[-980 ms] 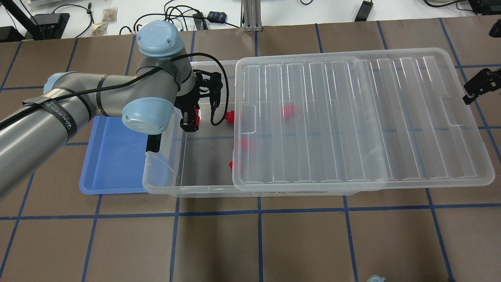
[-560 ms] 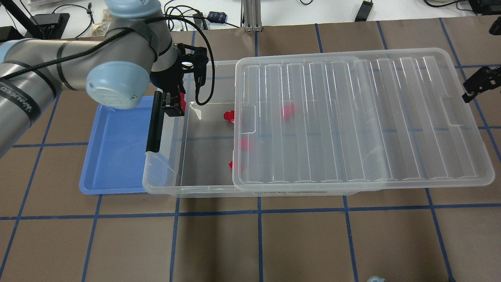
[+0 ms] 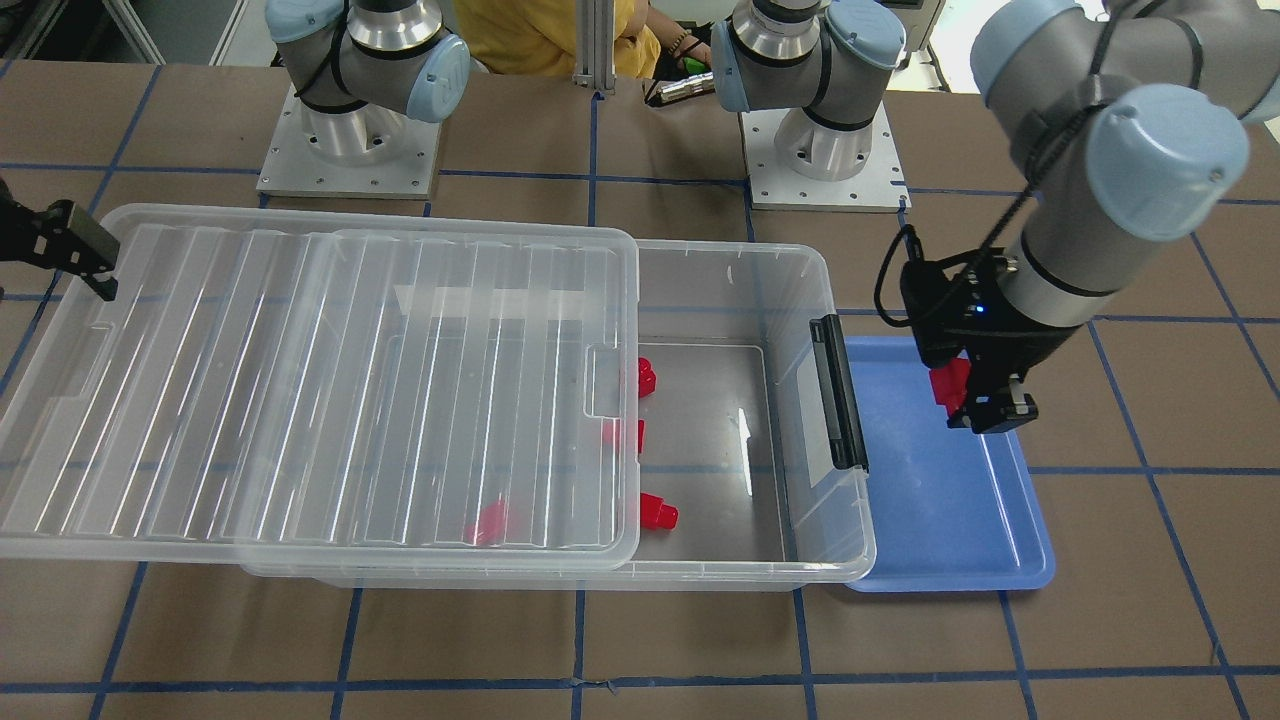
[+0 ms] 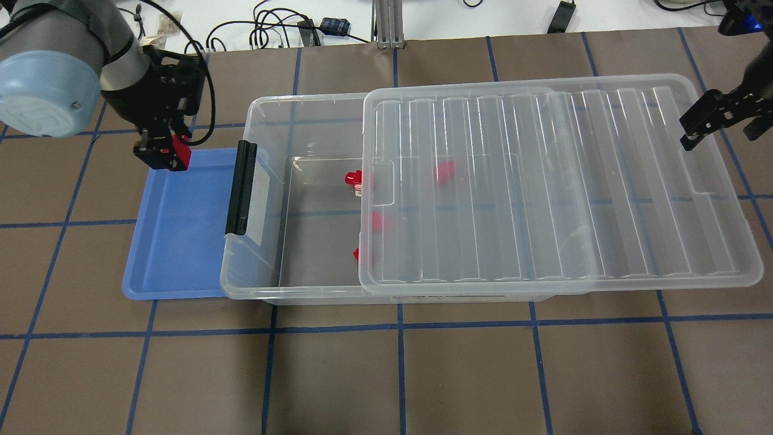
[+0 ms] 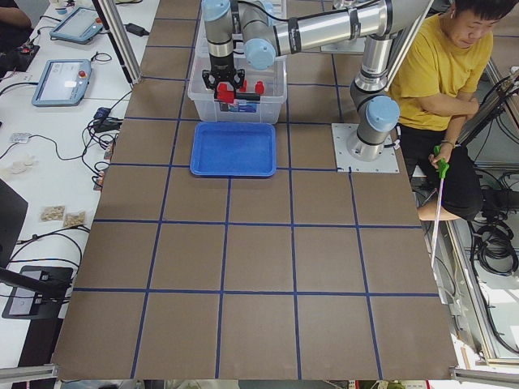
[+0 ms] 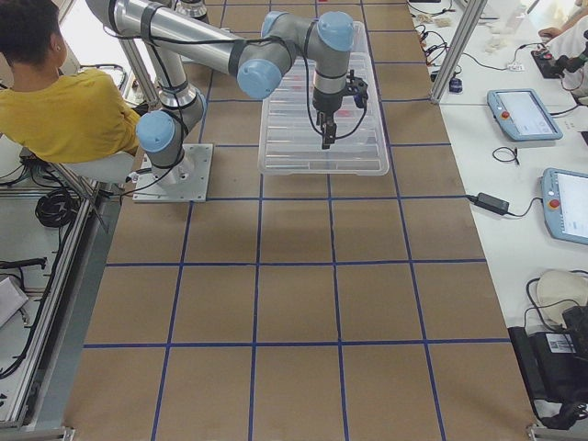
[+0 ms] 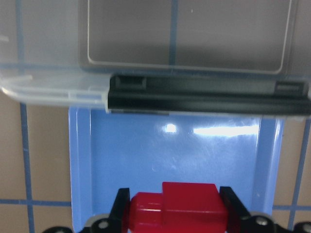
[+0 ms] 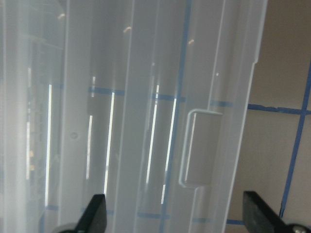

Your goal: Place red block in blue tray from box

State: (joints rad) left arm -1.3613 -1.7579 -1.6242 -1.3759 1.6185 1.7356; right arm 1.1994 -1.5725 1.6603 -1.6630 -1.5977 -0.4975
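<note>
My left gripper (image 4: 169, 157) is shut on a red block (image 4: 180, 150) and holds it above the far end of the blue tray (image 4: 175, 241). The left wrist view shows the block (image 7: 177, 208) between the fingers over the tray (image 7: 170, 150). The clear box (image 4: 250, 284) stands right of the tray, with its lid (image 4: 543, 181) slid to the right. Several more red blocks lie inside; some show in the open part and others are under the lid. My right gripper (image 4: 721, 128) is open and empty over the lid's right end.
The box's black latch bar (image 4: 240, 187) overhangs the tray's right edge. The brown table has a grid of blue tape (image 4: 398, 326). Cables and devices (image 4: 284, 27) lie beyond the far edge. A person in yellow (image 5: 442, 65) sits behind the robot bases.
My left gripper has carried the red block left, out of the box and over the latch bar, to above the blue tray. The right gripper has shifted slightly left.
</note>
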